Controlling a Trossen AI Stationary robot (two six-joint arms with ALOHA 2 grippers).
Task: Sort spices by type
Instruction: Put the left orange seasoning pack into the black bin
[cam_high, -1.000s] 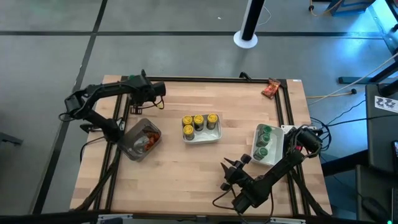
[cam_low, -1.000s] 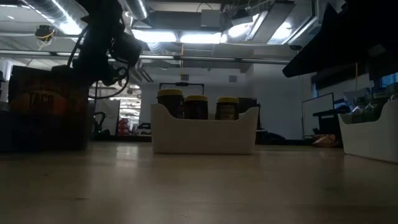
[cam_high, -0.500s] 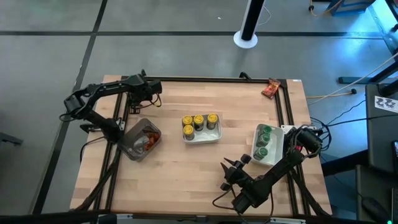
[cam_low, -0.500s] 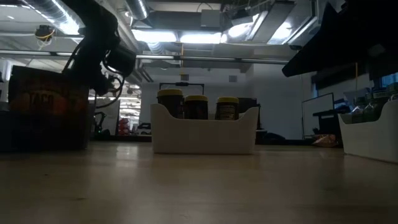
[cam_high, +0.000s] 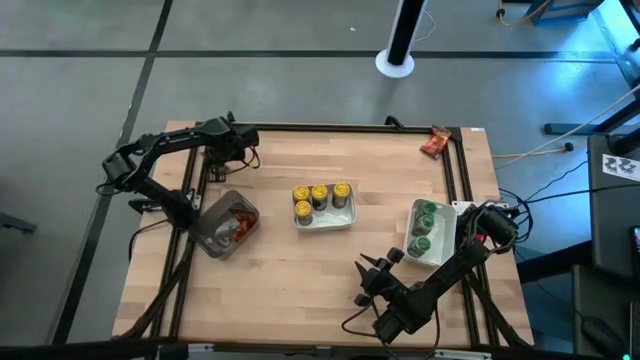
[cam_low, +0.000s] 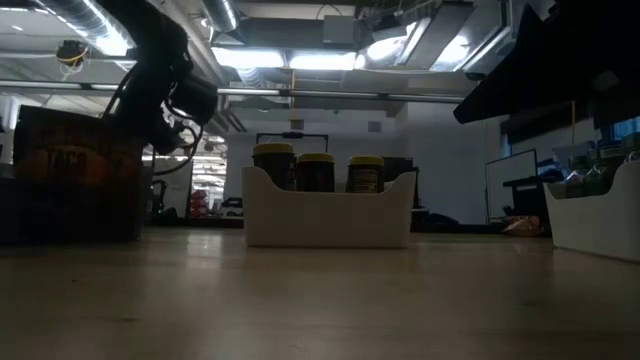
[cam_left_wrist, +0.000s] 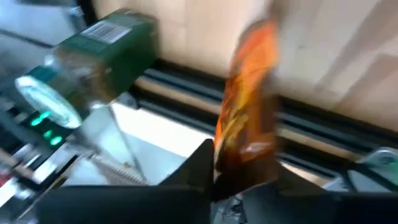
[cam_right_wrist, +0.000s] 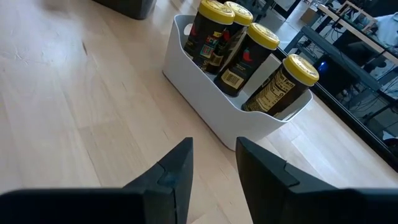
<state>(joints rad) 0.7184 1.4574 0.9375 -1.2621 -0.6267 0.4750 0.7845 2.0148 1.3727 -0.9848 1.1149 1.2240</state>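
Left gripper: the left gripper (cam_high: 243, 150) hangs over the far left corner of the table (cam_high: 300, 270), beyond the bin. In its wrist view the fingers are clamped on a red-orange packet (cam_left_wrist: 247, 124), which stands up between them, glossy, orange above and darker toward the grip, its print blurred.
Grey bin: the clear grey bin (cam_high: 212, 240) sits at the table's left edge, with more red-orange packets (cam_high: 238, 226) lying in a loose heap in it.
Yellow-lidded jars: four small dark jars with yellow lids (cam_high: 319, 192) stand upright and close together in the middle white tray (cam_high: 326, 222). In the right wrist view their labels show dark red, black and yellow printing, with a barcode on one.
Right gripper: the right gripper (cam_high: 364, 283) rests low over the near part of the table, right of centre, pointing at the middle tray and well apart from it. Its two dark fingers (cam_right_wrist: 176, 168) stand a little apart with bare wood showing between them, holding nothing.
Green-lidded jars: small jars with green lids (cam_high: 424, 226) stand in a row in the right white tray (cam_high: 446, 238) near the table's right edge.
Stray packet: one more red-orange packet (cam_high: 435, 143) lies at the far right corner, on the dark frame rail.
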